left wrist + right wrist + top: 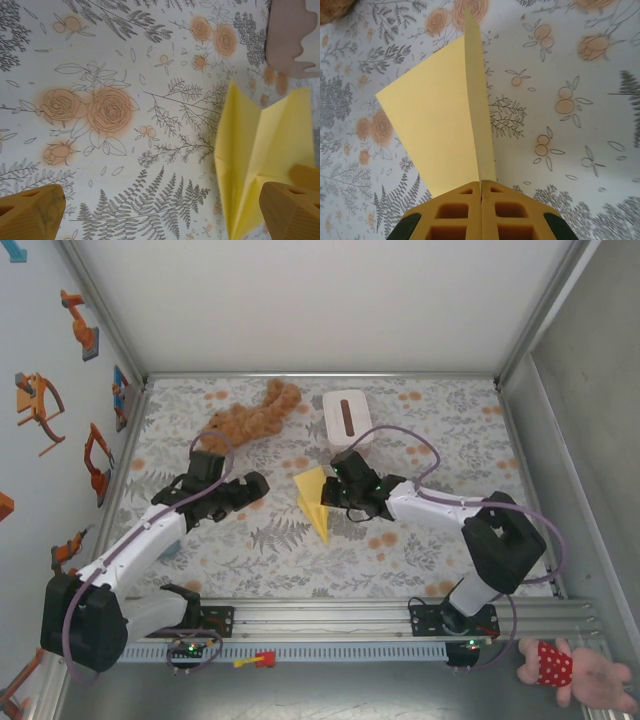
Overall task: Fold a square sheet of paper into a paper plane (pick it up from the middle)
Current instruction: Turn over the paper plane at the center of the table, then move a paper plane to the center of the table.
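Paper plane (314,502) comes first: it is near the middle of the table (420,550), a slim yellow shape with a sharp tip that points toward the near edge. From the right wrist, we see the paper plane (440,120) standing up on its edge, with a long fold down the middle and one wing leaning out to the side. From the left wrist, we see the paper plane (255,145) with two flaps that spread out from a crease. The right gripper (336,492) is pinched tight on the paper plane, and its two fingers (460,210) are pressed together with the fold between them. The left gripper (243,498) is just beside the plane, on its left, with its fingers spread wide and nothing in them. One of its fingertips (290,212) sits in front of the paper's low corner, and we cannot tell if it touches. Farther back on the table lie a brown plush toy (250,415) and a white box (347,412). We think most of the job is done, because the paper already looks like a dart with a crease and wings. What is left, we guess, is to press the folds flat, make both wings even, lay the plane down and let go.
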Available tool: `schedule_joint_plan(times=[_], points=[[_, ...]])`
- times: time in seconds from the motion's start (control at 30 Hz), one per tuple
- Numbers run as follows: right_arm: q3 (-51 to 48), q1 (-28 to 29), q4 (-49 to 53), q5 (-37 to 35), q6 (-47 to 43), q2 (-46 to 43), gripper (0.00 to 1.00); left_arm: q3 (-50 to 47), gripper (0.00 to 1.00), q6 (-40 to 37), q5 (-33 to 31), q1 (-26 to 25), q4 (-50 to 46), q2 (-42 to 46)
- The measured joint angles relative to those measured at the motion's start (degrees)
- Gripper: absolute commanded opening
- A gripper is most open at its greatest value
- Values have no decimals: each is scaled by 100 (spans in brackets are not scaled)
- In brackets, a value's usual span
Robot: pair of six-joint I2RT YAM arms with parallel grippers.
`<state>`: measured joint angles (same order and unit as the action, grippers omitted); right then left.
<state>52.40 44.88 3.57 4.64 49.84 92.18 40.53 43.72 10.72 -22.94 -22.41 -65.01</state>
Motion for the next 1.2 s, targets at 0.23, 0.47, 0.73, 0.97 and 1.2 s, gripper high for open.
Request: schedule_joint_plan(times=[0.23, 0.47, 0.73, 0.97, 1.2], points=[[-942, -435, -1274, 737, 267, 232, 0, -63, 85, 328, 254, -551, 525, -498], [-1285, -573, -1698, 894, 332, 240, 0, -57, 73, 634, 562, -1141, 1226, -1384], [-1335, -595, -1902, 975, 332, 240, 0, 538, 54, 734, 734, -1543, 1495, -2326], [-1357, -610, -1982, 1012, 332, 240, 0, 960, 31, 723, 748, -1604, 1458, -2922], [-1401, -621, -2065, 1078, 345, 240, 0, 1241, 16, 671, 721, -1604, 1344, -3270]])
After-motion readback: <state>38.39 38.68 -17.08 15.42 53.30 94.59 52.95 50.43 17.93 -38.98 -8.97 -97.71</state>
